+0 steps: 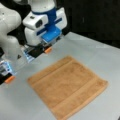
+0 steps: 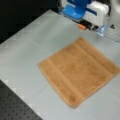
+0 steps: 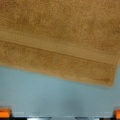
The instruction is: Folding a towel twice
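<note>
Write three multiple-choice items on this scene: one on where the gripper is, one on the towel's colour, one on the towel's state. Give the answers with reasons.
1. Where is the gripper relative to the towel?
A. Above the table beside it
B. Pressed on its middle
C. Under it

2. What colour is the towel?
A. Blue
B. Orange-brown
C. White

3. How does the towel lie?
A. Rolled up
B. Hanging from the gripper
C. Flat on the grey table

Answers:
1 A: in both front views the gripper hangs off one towel edge, touching nothing.
2 B: all views show orange-brown terry cloth.
3 C: it lies flat, with a woven band visible in the wrist view.
</note>
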